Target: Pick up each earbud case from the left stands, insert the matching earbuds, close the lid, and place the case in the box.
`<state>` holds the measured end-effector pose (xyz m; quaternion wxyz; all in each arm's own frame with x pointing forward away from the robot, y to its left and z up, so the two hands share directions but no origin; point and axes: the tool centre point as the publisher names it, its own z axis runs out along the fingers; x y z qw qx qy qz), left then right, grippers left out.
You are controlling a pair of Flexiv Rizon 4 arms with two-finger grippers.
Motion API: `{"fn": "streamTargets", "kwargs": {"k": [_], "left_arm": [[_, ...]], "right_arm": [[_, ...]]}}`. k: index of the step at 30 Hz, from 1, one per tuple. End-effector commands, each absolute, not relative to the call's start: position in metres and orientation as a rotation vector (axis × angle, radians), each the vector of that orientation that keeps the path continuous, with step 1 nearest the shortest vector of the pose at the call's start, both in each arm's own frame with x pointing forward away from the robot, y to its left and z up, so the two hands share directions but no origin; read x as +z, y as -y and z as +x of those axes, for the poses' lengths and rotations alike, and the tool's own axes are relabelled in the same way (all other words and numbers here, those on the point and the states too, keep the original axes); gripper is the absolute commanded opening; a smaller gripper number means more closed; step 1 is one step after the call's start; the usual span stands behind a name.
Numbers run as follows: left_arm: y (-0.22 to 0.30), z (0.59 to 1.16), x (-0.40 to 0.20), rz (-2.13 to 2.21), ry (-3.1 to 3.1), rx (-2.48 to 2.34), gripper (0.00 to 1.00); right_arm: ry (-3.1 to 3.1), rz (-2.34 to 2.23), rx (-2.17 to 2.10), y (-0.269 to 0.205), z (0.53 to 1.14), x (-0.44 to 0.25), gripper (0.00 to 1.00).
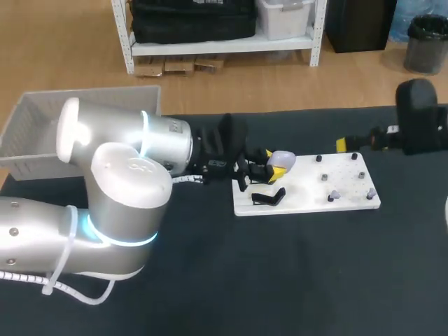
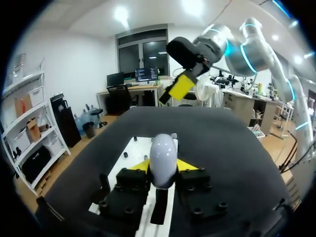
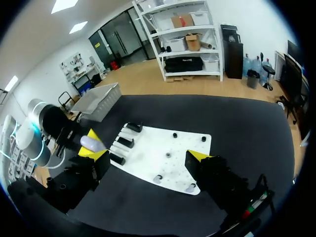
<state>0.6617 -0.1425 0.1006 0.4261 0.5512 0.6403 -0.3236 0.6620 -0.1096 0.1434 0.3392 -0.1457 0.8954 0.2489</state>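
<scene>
A pale lavender earbud case (image 1: 283, 160) is held just above the left end of the white board (image 1: 308, 203). My left gripper (image 1: 271, 168) is shut on it. In the left wrist view the case (image 2: 163, 159) stands upright between the yellow fingertips (image 2: 140, 166), lid closed. Small earbuds (image 1: 334, 195) sit on the board's right part. My right gripper (image 1: 343, 145) hangs over the table beyond the board's far right corner, open and holding nothing. In the right wrist view the gripper (image 3: 145, 155) spans the board (image 3: 168, 148), with the earbuds (image 3: 158, 178) below it.
A black stand (image 1: 268, 197) lies on the board's left end; the right wrist view shows three stands (image 3: 124, 142) in a row. Small dark pegs (image 1: 325, 177) dot the board. The white mesh box (image 1: 42, 129) sits at the table's far left corner.
</scene>
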Motion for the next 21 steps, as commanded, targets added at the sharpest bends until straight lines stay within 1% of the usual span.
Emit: {"fn": "streamTargets", "kwargs": {"k": [1,7,21], "left_arm": [[0.146,0.673,0.097,1.383,-1.592,-0.820,0.00],[0.154,0.675,0.101,1.410,-1.575,-0.812,0.00],[0.165,0.673,0.104,1.449,-1.533,-0.788,0.00]], "right_arm": [[-2.354,-0.390,0.594,0.096,0.651,0.142,1.00],[-2.370,-0.444,0.616,0.078,0.645,0.136,1.00],[-2.422,-0.534,0.682,0.058,0.650,0.128,1.00]]}}
